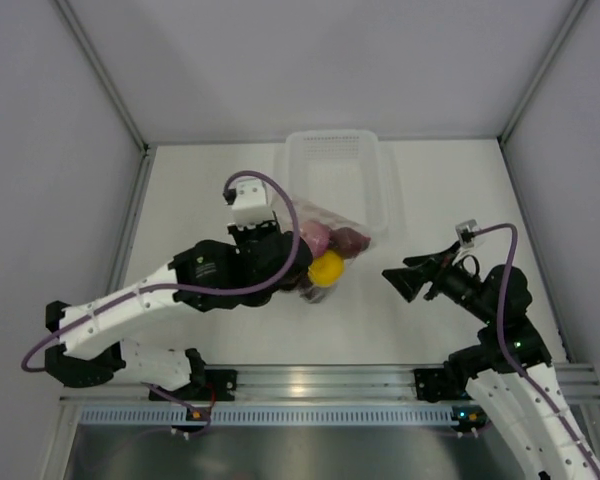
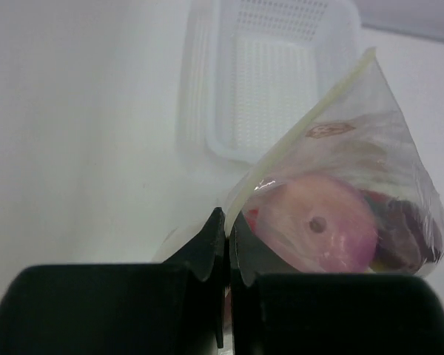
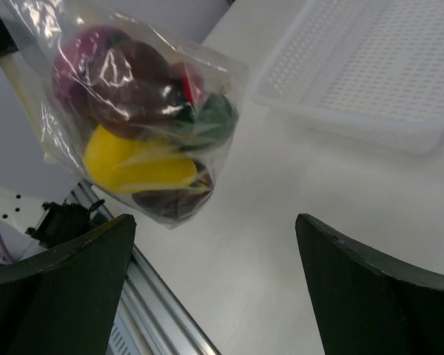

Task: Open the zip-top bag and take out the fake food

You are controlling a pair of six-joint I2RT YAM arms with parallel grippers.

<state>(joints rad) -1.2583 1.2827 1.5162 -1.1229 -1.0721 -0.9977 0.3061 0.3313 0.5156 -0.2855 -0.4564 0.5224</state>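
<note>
The see-through zip-top bag (image 1: 330,240) hangs lifted above the table, full of fake food. My left gripper (image 1: 288,250) is shut on the bag's edge (image 2: 240,201); the jaws meet with the plastic pinched between them. Through the plastic I see a pinkish onion (image 2: 324,231), a yellow pear (image 3: 137,164), a dark red apple (image 3: 137,81), green pieces (image 3: 214,118) and dark purple pieces (image 3: 170,203). My right gripper (image 1: 402,278) is open and empty, to the right of the bag and apart from it. The bag (image 3: 133,111) shows upper left in the right wrist view.
A rigid white mesh basket (image 1: 332,172) stands on the table behind the bag; it also shows in the left wrist view (image 2: 274,81) and the right wrist view (image 3: 370,74). The metal rail (image 1: 310,385) runs along the near edge.
</note>
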